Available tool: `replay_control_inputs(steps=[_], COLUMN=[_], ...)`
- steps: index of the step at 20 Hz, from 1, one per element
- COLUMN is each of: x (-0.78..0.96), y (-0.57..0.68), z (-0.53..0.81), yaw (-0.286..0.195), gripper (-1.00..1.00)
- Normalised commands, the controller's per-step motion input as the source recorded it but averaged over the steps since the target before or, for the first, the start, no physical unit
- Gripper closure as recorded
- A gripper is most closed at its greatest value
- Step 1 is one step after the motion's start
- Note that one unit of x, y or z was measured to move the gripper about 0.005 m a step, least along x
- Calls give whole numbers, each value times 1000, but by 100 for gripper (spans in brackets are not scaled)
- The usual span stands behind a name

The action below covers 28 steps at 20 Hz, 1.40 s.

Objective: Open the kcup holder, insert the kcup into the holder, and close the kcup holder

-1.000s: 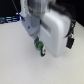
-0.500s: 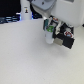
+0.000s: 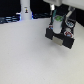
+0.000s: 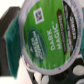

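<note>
I'm seeing the gripper (image 3: 59,26) hanging over the kcup holder (image 3: 60,38) near the table's (image 3: 30,57) far edge, gripping the green-topped kcup (image 3: 59,19).

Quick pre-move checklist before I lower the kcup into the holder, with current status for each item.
1. kcup gripped by the claw: ok; its green lid fills the wrist view.
2. kcup holder open: ok, judging by the round slots showing past the lid.
3. kcup centred over a free slot: cannot tell; the lid hides what is below.
4. kcup level: cannot tell.
5. White arm base clear of the path: ok; it stands apart toward the exterior view's left.
</note>
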Motion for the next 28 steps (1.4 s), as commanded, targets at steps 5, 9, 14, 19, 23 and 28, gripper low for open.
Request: replay_control_inputs(steps=[5,9,14,19,23,28], x=[-301,-435,-438,-477,-474,-399], y=[472,414,364,288,229,50], z=[41,-44,-54,-82,-121,-201], yaw=[92,109,107,113,108,83], gripper=[100,100,100,100,100,100])
